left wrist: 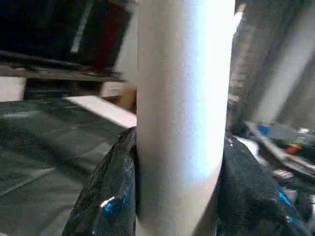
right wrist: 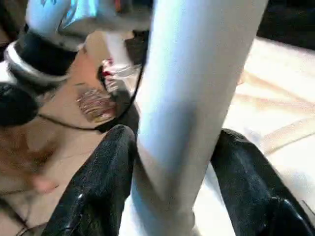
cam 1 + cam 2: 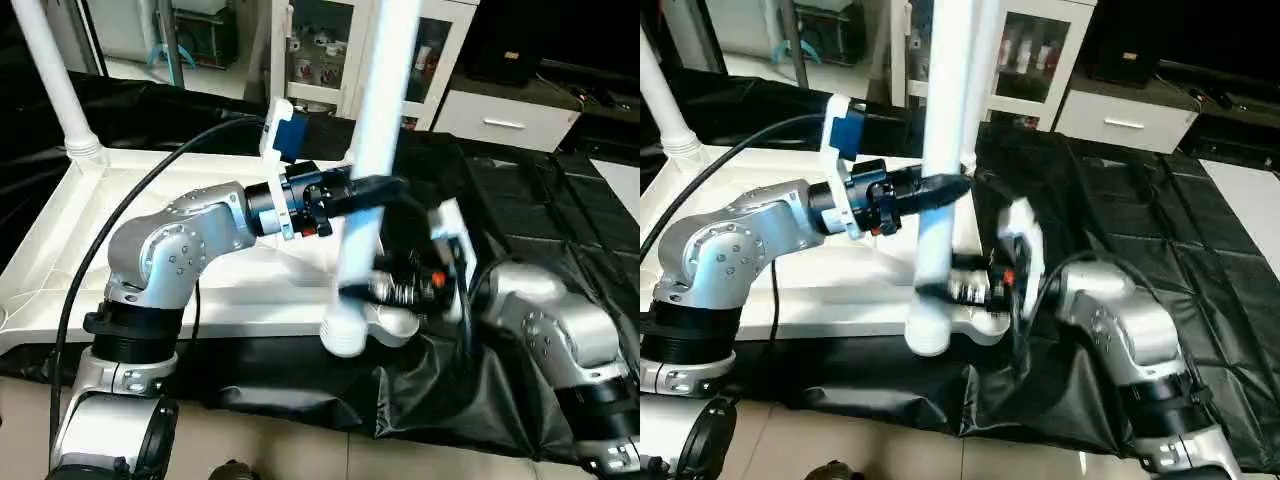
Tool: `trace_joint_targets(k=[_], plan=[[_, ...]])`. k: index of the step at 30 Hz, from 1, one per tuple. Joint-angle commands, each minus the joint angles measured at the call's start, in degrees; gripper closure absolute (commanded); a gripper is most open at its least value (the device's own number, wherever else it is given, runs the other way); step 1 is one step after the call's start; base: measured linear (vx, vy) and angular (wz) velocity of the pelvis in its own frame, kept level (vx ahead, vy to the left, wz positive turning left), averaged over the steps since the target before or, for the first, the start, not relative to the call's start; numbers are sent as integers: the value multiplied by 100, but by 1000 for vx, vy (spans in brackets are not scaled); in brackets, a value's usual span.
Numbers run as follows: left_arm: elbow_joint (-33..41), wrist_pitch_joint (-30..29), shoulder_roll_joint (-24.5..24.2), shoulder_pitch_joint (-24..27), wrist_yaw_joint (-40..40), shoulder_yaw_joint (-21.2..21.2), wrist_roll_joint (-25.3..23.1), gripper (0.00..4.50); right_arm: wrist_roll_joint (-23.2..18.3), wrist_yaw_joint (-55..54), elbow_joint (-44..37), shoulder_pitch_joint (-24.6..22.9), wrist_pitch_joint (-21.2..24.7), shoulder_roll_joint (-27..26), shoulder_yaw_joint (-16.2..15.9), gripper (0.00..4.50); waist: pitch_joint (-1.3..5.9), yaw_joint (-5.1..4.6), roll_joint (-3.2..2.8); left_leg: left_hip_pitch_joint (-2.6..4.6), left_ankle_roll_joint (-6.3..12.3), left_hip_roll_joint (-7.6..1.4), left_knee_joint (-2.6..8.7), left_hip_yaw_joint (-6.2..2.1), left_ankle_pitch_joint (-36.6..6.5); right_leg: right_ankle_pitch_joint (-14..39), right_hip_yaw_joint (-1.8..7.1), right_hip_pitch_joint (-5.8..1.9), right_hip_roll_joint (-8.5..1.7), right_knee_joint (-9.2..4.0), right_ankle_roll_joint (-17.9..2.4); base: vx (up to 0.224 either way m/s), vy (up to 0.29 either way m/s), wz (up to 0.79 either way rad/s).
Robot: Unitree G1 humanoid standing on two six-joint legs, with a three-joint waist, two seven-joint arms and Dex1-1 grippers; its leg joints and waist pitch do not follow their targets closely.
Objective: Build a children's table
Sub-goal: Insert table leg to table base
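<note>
A: What had the left gripper got?

B: Its two black fingers stood about half open, one on each side of the long tapered white plastic tube leg, closed against it partway up. Just below, the right gripper also bracketed that leg near its thick rounded foot; one black finger pressed the tube, but I could not tell whether the other did.

A: And beyond the grippers?

B: The large white plastic rectangular tabletop lay ribbed side up just behind them, on black sheeting. At its far corner another white leg already stood in a socket.

A: So which step?

B: Fitting this leg, I judged. Next, its foot needed lining up with a near round corner socket, held upright, then pushed down squarely.
</note>
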State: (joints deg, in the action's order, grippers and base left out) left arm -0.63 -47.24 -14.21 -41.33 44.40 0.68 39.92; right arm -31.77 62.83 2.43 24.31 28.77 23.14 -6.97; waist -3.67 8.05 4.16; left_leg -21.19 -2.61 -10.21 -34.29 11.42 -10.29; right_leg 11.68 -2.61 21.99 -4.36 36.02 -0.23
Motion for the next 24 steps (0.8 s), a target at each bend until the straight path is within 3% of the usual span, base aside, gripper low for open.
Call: trace_joint_targets(k=[1,10,16,17,21,22,24], plan=[[-69,193,132,-201,-529,-3,-353,272,98,-390,56,67,-187,-246,141,158,409,-31,-76,131,-228,-318,404,-163,-926,585,236,-201,-414,-387,-1167,0,0,0],[-345,487,412,-330,-1616,-118,-919,273,1021,-1765,660,305,-461,-767,-131,94,413,-55,-73,132,-338,-299,418,-165,-904,571,233,-200,-398,-390,-1032,0,0,0],[-325,501,520,-354,-1812,-163,-971,273,1118,-2043,839,382,-484,-974,-76,94,414,-55,-82,128,-331,-299,421,-163,-908,420,234,-203,-397,-382,-1027,0,0,0],[-324,501,528,-355,-1816,-160,-971,273,1087,-2016,841,389,-488,-994,-79,122,414,-56,-82,133,-323,-300,421,-162,-921,411,235,-200,-396,-382,-1024,0,0,0],[-308,483,540,-360,-1808,-137,-964,273,1062,-1924,865,416,-521,-1042,-75,135,407,-61,-86,127,-319,-301,428,-163,-985,464,238,-199,-401,-390,-1026,0,0,0],[-306,479,540,-360,-1805,-136,-963,273,1064,-1924,866,417,-523,-1043,-75,164,407,-60,-87,132,-321,-303,430,-163,-998,491,238,-197,-401,-394,-1023,0,0,0],[-293,462,545,-362,-1797,-140,-969,273,1053,-1892,872,426,-531,-1039,-71,172,406,-61,-87,131,-333,-303,431,-164,-1017,523,239,-196,-399,-396,-1017,0,0,0]])
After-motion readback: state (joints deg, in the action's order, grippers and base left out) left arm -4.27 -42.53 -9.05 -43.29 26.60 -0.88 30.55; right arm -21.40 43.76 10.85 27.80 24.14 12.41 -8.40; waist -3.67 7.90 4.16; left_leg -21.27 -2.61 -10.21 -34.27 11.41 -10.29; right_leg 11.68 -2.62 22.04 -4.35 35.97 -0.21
